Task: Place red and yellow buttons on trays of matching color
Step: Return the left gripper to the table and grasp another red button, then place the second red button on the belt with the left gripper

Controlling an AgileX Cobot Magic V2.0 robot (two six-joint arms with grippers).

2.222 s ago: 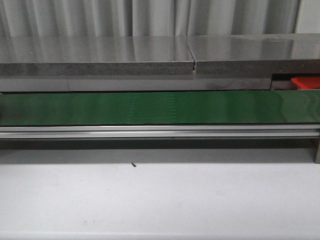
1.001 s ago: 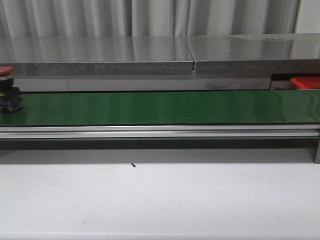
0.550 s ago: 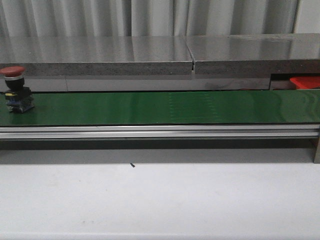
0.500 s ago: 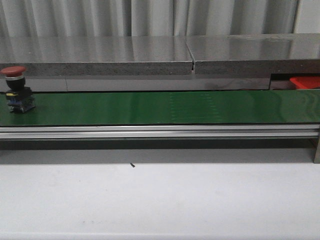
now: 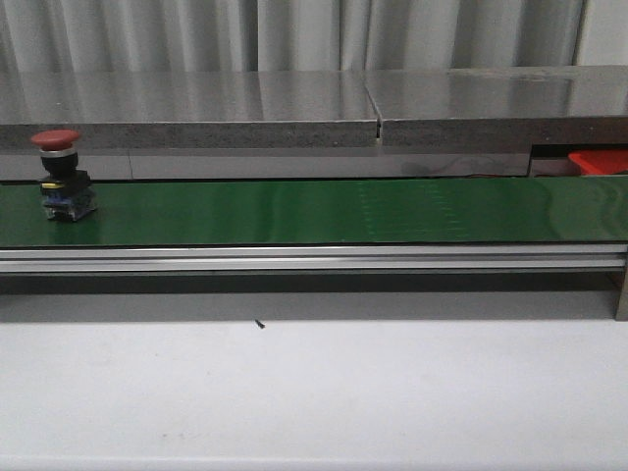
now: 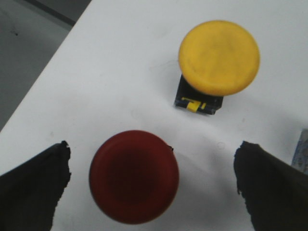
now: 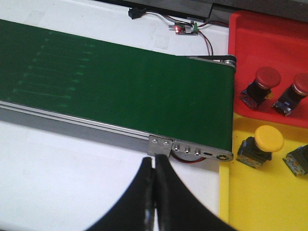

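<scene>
A red button [image 5: 61, 175] stands on the green belt [image 5: 314, 211] at the far left of the front view. Neither gripper shows there. In the left wrist view my left gripper [image 6: 151, 156] is open above a white surface, a red button [image 6: 134, 176] lying between its fingers untouched and a yellow button [image 6: 219, 57] beyond it. My right gripper [image 7: 155, 161] is shut on nothing, hovering near the belt's end. Past that end lie the red tray [image 7: 262, 38] holding two red buttons [image 7: 263, 82] [image 7: 296, 91] and the yellow tray [image 7: 250, 202] holding a yellow button [image 7: 264, 142].
An aluminium rail [image 5: 314, 258] runs along the belt's front, and a grey stone shelf [image 5: 314, 108] stands behind it. The red tray's corner [image 5: 601, 160] peeks out at the far right. A small circuit board with wires [image 7: 185, 28] sits behind the belt end.
A red button came into view at the belt's left edge and has ridden rightward on the belt. My left gripper has moved sideways and down and opened wider.
</scene>
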